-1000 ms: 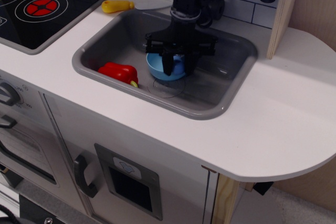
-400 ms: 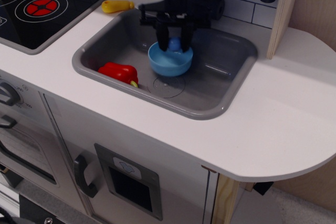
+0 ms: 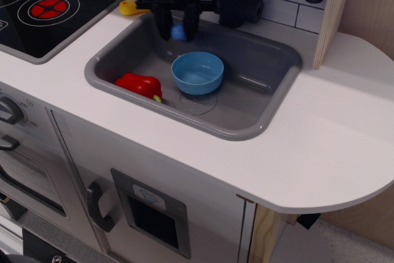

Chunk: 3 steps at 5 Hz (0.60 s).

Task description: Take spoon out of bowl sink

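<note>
We see a white counter (image 3: 320, 146) along the near edge, cabinet doors below it, white tile wall (image 3: 277, 4) at the back. One grey sink (image 3: 246, 129) is set into the counter, one black stove (image 3: 37, 4) sits at the far left corner. In the sink lie one red pepper (image 3: 138, 84) on the left and one light-blue bowl (image 3: 197, 72) in the middle, bare inside. Beyond, above the sink's far left edge, hangs the gripper (image 3: 177, 29), its fingers clamped on one blue-handled spoon (image 3: 178, 31). One yellow-handled knife (image 3: 130, 8) lies behind. A moment ago the gripper stood right over the bowl; now it has lifted up and left, spoon out.
</note>
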Tool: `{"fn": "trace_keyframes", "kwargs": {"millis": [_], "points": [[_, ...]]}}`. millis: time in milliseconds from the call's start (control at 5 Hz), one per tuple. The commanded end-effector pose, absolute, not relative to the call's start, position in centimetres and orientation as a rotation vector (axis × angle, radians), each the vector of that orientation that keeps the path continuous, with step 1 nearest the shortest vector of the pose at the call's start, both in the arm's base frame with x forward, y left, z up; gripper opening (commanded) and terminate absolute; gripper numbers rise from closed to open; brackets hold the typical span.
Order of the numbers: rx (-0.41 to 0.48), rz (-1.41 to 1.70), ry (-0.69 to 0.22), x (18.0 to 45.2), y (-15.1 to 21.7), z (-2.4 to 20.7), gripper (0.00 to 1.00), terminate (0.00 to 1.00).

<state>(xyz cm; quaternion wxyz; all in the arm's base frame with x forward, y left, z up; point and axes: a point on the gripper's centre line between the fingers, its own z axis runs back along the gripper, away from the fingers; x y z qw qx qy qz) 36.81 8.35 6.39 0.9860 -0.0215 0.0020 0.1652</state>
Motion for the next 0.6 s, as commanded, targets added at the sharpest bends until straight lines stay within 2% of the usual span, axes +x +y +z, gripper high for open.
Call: {"fn": "trace_keyframes", "kwargs": {"millis": [0, 400], "points": [[-0.006, 0.176, -0.091, 37.7, 11.7, 8.1, 0.0, 0.0], [0.021, 0.109, -0.063, 37.4, 13.7, 6.5, 0.0, 0.0]]}}
